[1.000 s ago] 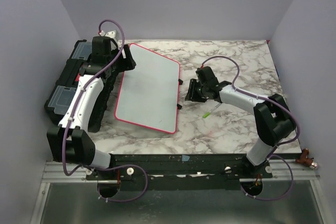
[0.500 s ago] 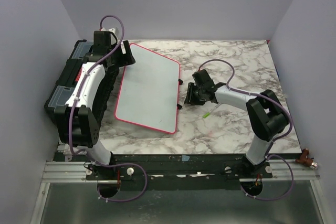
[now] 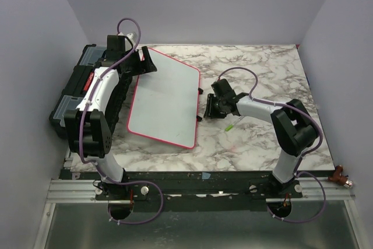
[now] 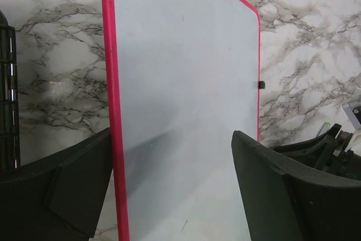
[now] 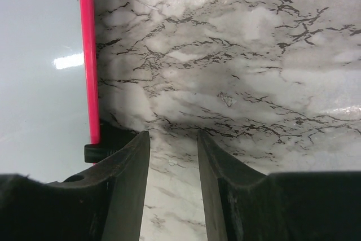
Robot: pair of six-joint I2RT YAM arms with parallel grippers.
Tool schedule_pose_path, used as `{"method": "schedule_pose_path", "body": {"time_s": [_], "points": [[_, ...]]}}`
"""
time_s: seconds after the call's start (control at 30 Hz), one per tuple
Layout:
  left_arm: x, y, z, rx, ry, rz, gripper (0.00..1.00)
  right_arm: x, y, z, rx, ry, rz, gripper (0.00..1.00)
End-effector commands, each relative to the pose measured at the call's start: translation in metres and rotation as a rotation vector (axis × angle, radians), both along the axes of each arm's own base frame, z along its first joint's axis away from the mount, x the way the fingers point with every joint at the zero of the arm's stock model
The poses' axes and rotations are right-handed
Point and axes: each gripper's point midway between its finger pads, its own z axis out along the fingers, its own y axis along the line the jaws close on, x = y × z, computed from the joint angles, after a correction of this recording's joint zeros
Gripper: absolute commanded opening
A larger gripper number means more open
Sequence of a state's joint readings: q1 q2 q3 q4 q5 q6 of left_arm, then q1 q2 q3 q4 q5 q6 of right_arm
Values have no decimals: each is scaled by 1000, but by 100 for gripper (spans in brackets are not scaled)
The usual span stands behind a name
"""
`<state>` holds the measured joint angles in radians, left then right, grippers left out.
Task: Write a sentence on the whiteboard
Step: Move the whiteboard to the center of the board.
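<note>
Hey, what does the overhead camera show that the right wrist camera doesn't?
Only overhead: the toolbox, the green marker lying beside the right gripper, and the left gripper at the far corner of the whiteboard. Only right wrist: the narrow, empty gap between its fingers, close up. Both: the blank whiteboard, its red rim, and the marble table.

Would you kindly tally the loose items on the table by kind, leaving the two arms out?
whiteboard: 1
black toolbox: 1
green marker: 1
Total: 3
</note>
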<state>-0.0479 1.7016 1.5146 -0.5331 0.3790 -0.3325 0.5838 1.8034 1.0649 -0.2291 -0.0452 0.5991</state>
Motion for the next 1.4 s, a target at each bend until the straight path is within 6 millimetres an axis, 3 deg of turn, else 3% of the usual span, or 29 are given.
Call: {"method": "schedule_pose_path", "body": {"time_s": [0.0,0.23,0.53,0.73,0.93,1.1,1.23,1.37], "points": [[4,-26,10,-58,-36,-99,83,-6,-17,4,-77,-21,-12,42],[8,-59,9,-53,-35,-206,83,-13,-48,25,-181,-63,-71,46],[10,-124,15,-10,-57,-391,83,-27,-82,63,-244,-144,-133,72],[9,-167,30,-2,-101,-506,83,-37,-106,72,-289,-177,-208,89],[9,-199,46,4,-142,-596,83,-46,-132,75,-297,-200,-391,91],[5,-206,67,14,-200,-609,86,-55,-146,65,-294,-187,-514,88],[3,-197,87,46,-256,-586,98,-54,-154,63,-320,-197,-568,85],[-4,-188,110,72,-304,-565,98,-47,-158,64,-344,-225,-599,80]]}}
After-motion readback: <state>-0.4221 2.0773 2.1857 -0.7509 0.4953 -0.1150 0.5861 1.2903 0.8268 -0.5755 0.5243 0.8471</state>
